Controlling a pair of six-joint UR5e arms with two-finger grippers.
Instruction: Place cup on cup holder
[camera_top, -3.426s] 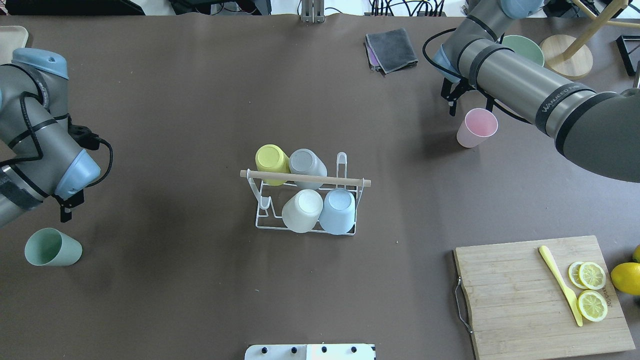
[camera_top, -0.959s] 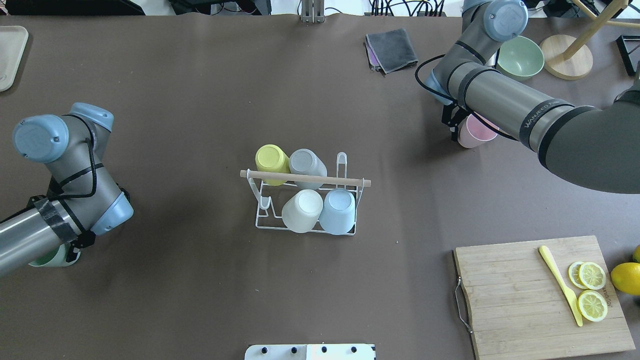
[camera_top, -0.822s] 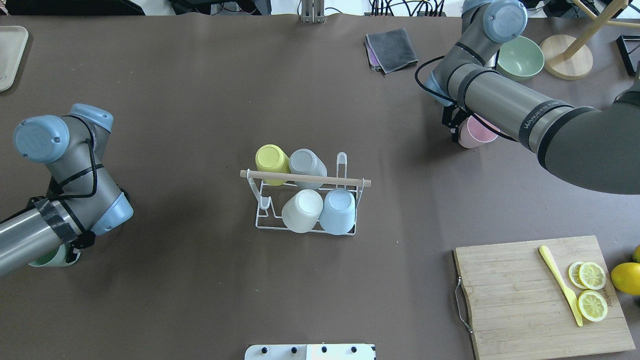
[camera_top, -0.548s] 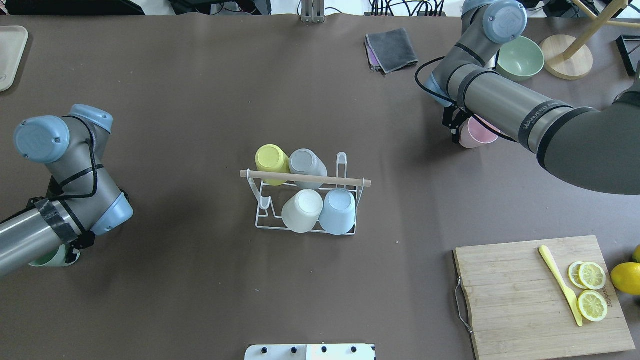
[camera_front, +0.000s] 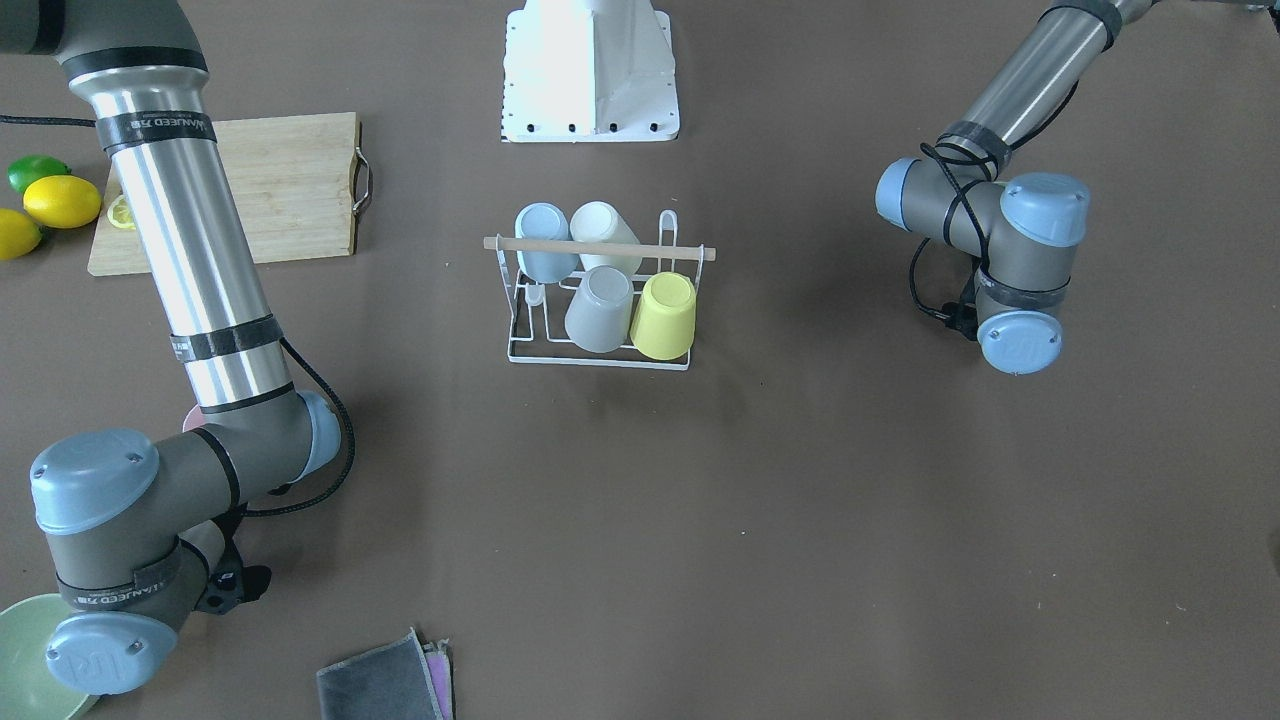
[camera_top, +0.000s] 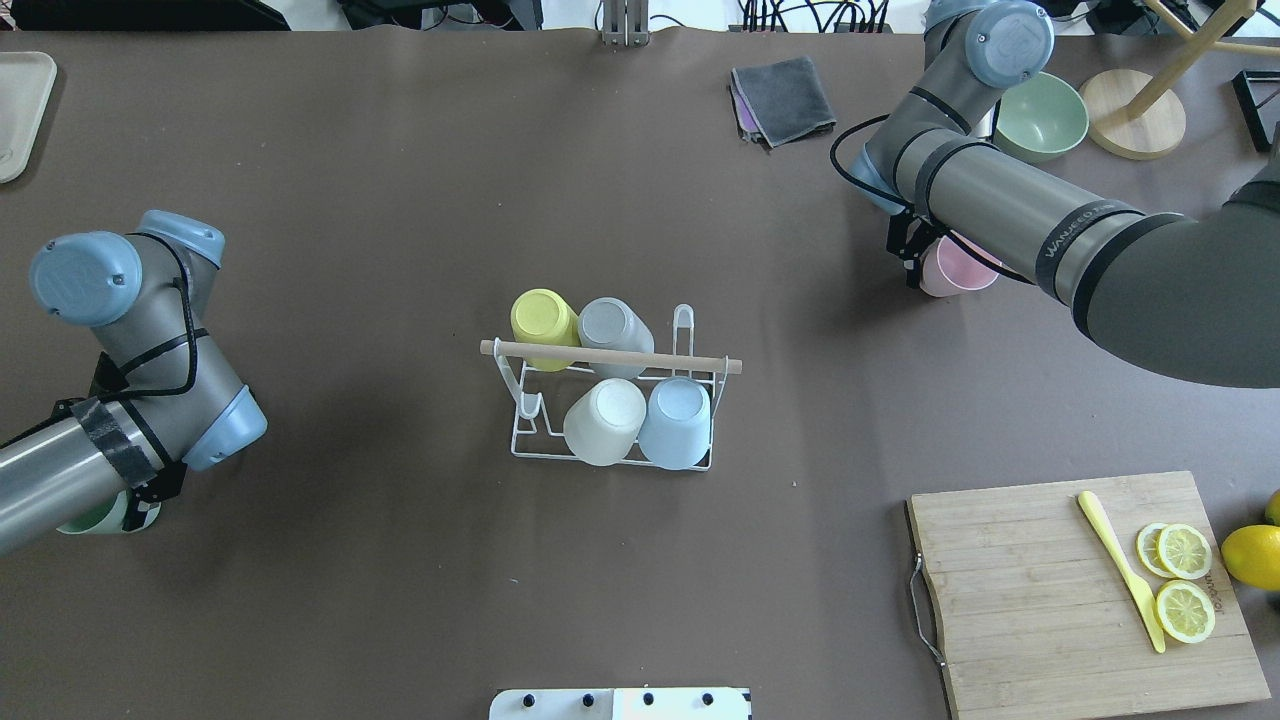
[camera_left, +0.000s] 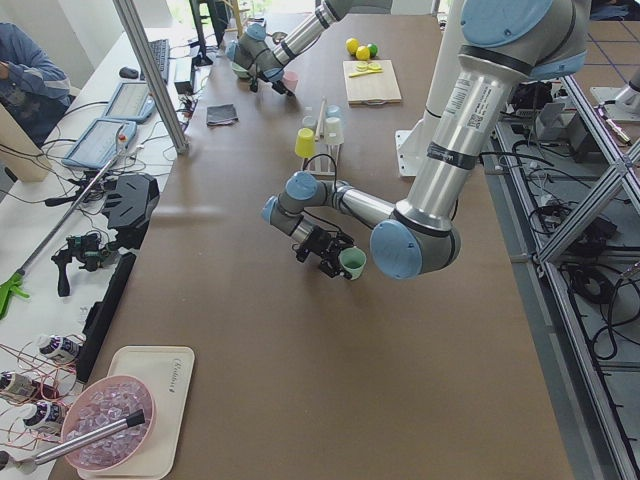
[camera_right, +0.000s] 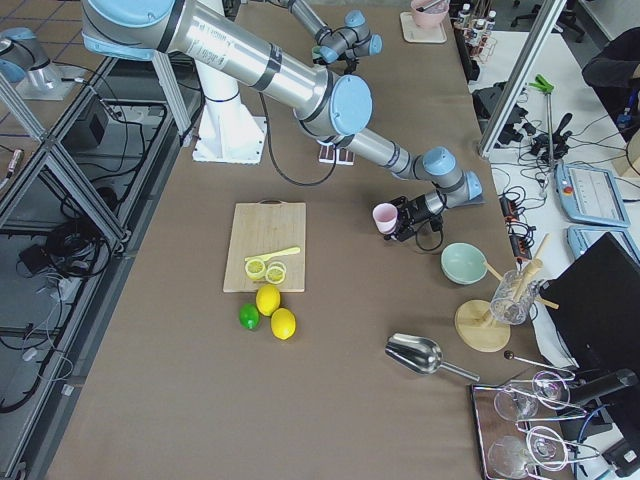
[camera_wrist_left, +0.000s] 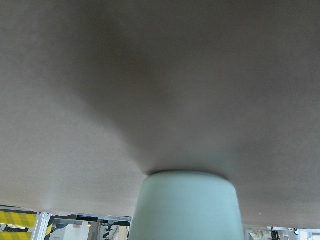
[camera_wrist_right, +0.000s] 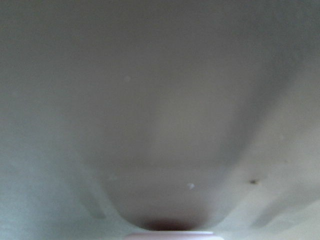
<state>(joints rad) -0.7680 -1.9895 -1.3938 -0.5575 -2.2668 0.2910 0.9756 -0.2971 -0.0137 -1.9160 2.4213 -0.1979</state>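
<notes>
Here the green cup (camera_left: 352, 263) sits against the left gripper (camera_left: 337, 257); grip state unclear.

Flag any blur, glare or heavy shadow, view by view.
Right wrist-mounted: soft throughout, only a sliver of the pink cup at the bottom edge, dark shadow above it. Left wrist-mounted: green cup fairly crisp, shadow fanning behind it. Exterior front-facing: white robot base blown out.

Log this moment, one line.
left gripper at green cup | right gripper at pink cup | grips unconfirmed | cup holder: four cups
</notes>
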